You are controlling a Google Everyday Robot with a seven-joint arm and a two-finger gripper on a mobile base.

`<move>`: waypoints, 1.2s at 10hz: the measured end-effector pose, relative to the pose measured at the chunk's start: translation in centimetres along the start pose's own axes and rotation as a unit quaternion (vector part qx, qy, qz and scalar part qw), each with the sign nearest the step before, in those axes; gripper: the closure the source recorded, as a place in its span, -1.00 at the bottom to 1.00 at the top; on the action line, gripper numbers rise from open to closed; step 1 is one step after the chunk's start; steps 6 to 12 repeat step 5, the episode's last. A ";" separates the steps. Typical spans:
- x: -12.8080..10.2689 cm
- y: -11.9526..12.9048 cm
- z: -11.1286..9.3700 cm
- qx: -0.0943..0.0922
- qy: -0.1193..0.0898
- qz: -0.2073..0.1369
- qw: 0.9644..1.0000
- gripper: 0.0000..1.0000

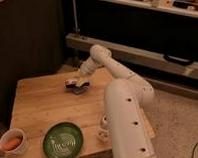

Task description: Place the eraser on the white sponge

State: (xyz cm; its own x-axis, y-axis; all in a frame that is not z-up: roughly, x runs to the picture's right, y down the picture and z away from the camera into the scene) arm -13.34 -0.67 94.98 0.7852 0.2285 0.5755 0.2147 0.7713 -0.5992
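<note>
My gripper (80, 81) is at the far middle of the wooden table (41, 100), low over a small cluster of objects. There is a white and reddish part there, which may be the gripper itself, the eraser or the white sponge; I cannot tell which. A dark flat piece (80, 90) lies under the gripper. The gripper hides part of the cluster, and I cannot tell whether it is touching or holding anything.
A green plate (63, 140) lies at the table's front. A white cup holding something orange (11, 143) stands at the front left corner. A small white bottle (104, 129) stands beside my arm's white body (125, 120). A dark wall and metal shelving are behind the table.
</note>
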 end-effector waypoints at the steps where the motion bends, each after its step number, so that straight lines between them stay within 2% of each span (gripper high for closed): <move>1: 0.3 0.0 0.0 0.000 -0.001 0.003 1.000 -0.60; 2: 0.3 0.0 0.1 0.000 -0.006 0.006 1.000 -0.60; 4: 0.3 -0.2 -0.7 0.010 -0.044 0.006 0.999 -0.60; 5: 0.2 -0.3 -1.0 0.012 -0.049 0.004 0.999 -0.60; 12: 0.2 -0.3 -1.0 0.012 -0.049 0.004 0.999 -0.60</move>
